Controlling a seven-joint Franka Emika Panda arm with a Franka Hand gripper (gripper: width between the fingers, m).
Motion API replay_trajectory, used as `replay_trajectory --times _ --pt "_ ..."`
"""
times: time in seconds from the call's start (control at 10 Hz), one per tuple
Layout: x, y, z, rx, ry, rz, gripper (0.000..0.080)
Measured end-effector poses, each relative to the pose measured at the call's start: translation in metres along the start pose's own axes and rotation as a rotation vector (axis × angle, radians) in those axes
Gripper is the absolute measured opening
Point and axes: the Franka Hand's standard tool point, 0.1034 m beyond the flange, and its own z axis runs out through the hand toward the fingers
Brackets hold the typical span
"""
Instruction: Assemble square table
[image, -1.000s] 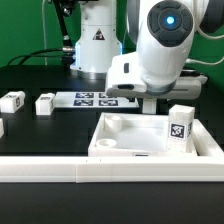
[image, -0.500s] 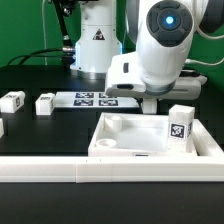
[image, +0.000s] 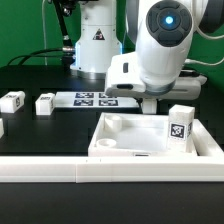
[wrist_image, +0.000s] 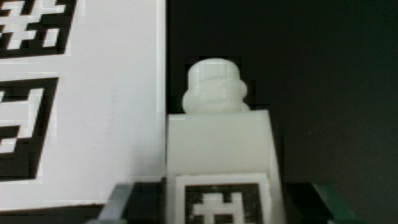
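On the black table (wrist_image: 338, 80), the gripper (wrist_image: 221, 207) pinched a leg (wrist_image: 221, 145), its length along the marker board (wrist_image: 89, 120)'s edge, peg pointing away.

A matte black table (image: 40, 135) fills the evenly lit scene, with a green backdrop (image: 22, 28) rising behind its far edge.

In the exterior view the square table (image: 135, 146) lies at the right, just behind the border rail (image: 60, 170), which runs across the front. 1 upright leg (image: 180, 125) stands at the slab's right side. At the left, 2 more lie apart: the outer leg (image: 13, 100) and the inner leg (image: 45, 102). The marker board (image: 95, 98) lies right of them, behind the slab. In the wrist view, a 4th leg (wrist_image: 219, 140) sits just beside that board (wrist_image: 54, 100).
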Motion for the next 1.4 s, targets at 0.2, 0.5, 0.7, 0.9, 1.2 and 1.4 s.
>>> replay_trajectory --times 0.2,0.5,0.7,0.9,1.2,1.4 --pt "-0.010 0.006 -0.036 0.022 0.001 0.004 0.0287" --pt "-0.020 0.015 -0.074 0.028 0.033 0.026 0.0287" --pt "-0.010 0.013 -0.074 0.031 0.123 0.023 0.0287" --pt "-0.007 0.012 -0.079 0.041 0.283 0.016 0.0287" --pt "-0.004 0.026 -0.124 0.073 0.472 -0.020 0.0287" --pt "-0.004 0.027 -0.142 0.083 0.567 -0.015 0.0287"
